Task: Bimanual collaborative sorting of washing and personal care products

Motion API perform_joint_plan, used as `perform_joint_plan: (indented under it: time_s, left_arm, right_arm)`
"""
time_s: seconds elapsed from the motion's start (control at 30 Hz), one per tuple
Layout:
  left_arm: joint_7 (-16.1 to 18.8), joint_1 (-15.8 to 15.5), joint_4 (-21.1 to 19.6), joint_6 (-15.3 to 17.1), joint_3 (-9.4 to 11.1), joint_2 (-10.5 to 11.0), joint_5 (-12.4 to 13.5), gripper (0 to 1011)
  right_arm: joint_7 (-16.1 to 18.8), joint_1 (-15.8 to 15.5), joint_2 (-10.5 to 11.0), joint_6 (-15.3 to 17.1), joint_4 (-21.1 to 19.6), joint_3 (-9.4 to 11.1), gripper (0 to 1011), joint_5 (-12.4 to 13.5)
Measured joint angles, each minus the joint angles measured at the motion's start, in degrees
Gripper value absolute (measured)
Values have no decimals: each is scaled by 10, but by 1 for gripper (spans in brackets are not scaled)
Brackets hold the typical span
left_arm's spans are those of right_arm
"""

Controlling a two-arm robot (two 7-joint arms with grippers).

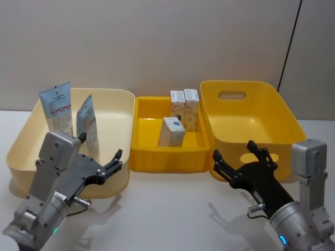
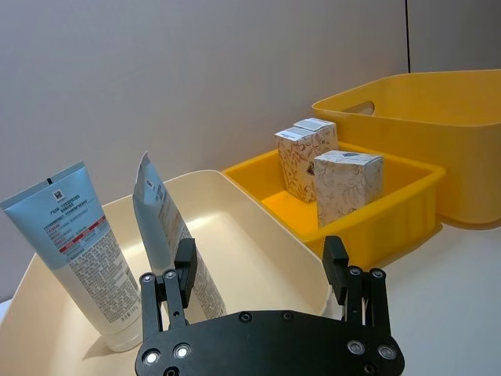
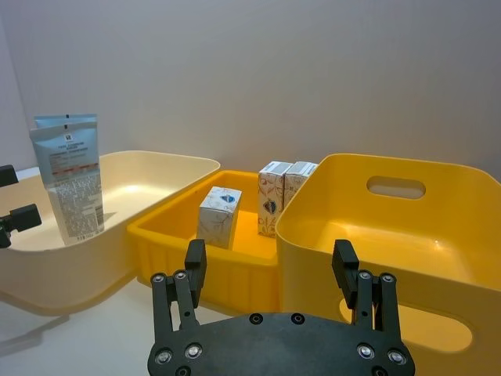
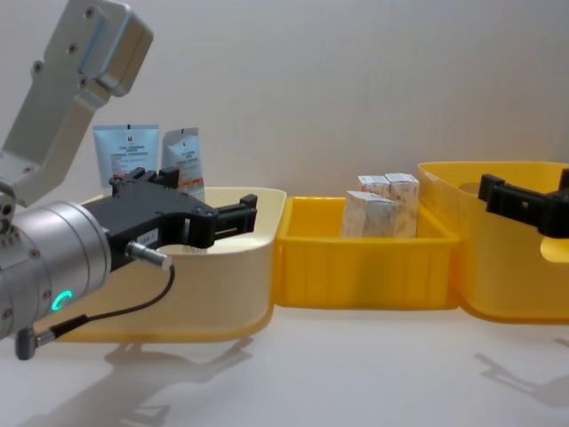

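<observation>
Two pale-blue squeeze tubes [image 1: 58,107] [image 1: 89,125] stand upright in the cream tub [image 1: 118,99] on the left. Three small cream cartons [image 1: 171,132] [image 1: 178,103] [image 1: 191,107] stand in the low yellow tray [image 1: 167,159] in the middle. My left gripper [image 1: 102,146] hovers open and empty over the cream tub's front rim, just in front of the nearer tube [image 2: 160,227]. Open and empty too, my right gripper [image 1: 234,150] sits at the front left corner of the big yellow tub [image 1: 261,91]. The cartons [image 3: 219,215] lie ahead and left of it.
The big yellow tub [image 3: 376,235] on the right holds nothing and has a handle slot in its far wall. The three containers stand side by side, touching, against a plain wall. Bare white table [image 1: 172,209] stretches in front of them.
</observation>
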Motion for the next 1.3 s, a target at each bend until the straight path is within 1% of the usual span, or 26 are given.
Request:
perform_joint_plan:
  time_s: [0.63,0.8,0.93,0.97,1.03,1.07,1.13,1.17,1.2,1.23,1.27,1.3]
  left_arm:
    - [0,0,0,0,0,0,0,1002]
    - [0,0,0,0,0,0,0,1002]
    - [0,0,0,0,0,0,0,1002]
    - [0,0,0,0,0,0,0,1002]
    - [0,0,0,0,0,0,0,1002]
    - [0,0,0,0,0,0,0,1002]
    - [0,0,0,0,0,0,0,1002]
    - [0,0,0,0,0,0,0,1002]
    - [0,0,0,0,0,0,0,1002]
    - [0,0,0,0,0,0,0,1002]
    - [0,0,0,0,0,0,0,1002]
    - [0,0,0,0,0,0,0,1002]
  right_arm:
    - [2,2,-1,1,0,-1,1001,0]
    - [9,15,-8,17,-2,-11,1001,2]
    - [10,33,-20,42,-5,-23,1001,3]
    - [10,41,-26,55,-6,-29,1001,3]
    - [8,52,-35,67,-6,-36,1001,3]
    - [4,62,-43,84,-6,-43,1001,2]
    - [-1,75,-54,100,-5,-52,1001,1]
    - [-6,87,-64,116,-2,-59,1001,-2]
    - [-10,93,-69,127,0,-62,1001,-3]
    - [-12,99,-74,131,2,-66,1001,-4]
    - [-19,113,-85,150,7,-73,1001,-9]
    - [-22,117,-88,158,9,-75,1001,-10]
